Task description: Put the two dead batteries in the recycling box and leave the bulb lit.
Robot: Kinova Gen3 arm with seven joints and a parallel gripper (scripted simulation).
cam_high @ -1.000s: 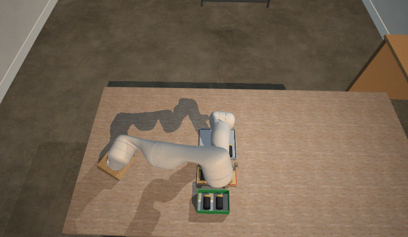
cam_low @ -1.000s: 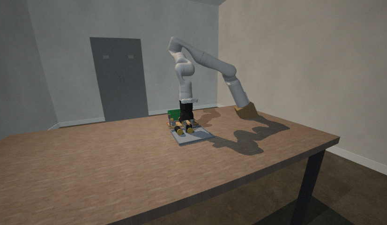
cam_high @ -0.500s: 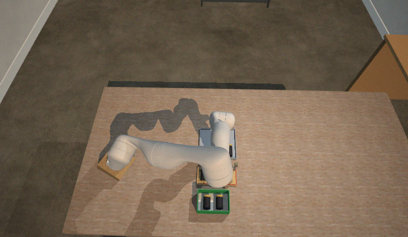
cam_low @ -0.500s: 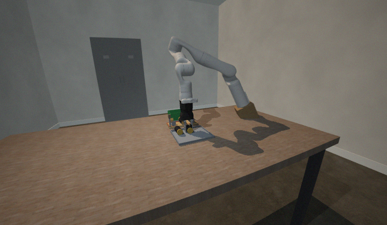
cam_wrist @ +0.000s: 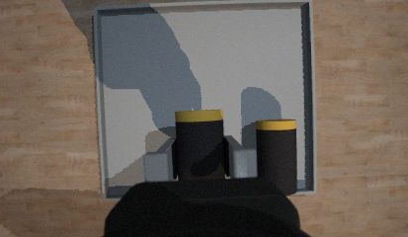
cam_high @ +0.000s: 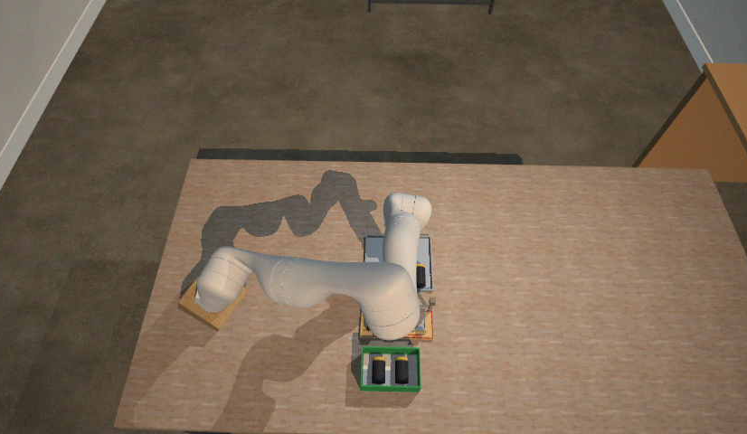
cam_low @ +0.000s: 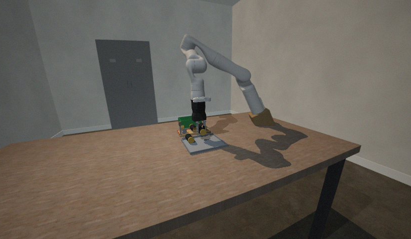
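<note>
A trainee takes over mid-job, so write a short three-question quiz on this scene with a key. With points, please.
1. How many batteries lie in the green recycling box (cam_high: 390,349) (cam_low: 184,122)?
A) one
B) two
C) four

2. True or false: the tool (cam_low: 201,131) (cam_wrist: 201,150) has nothing between its fingers.

3. Fill in the color: the battery resting on the gray tray (cam_high: 374,249) (cam_low: 204,147) (cam_wrist: 235,49) has a ____ band at its end.

Key: 1 B; 2 false; 3 yellow.
</note>
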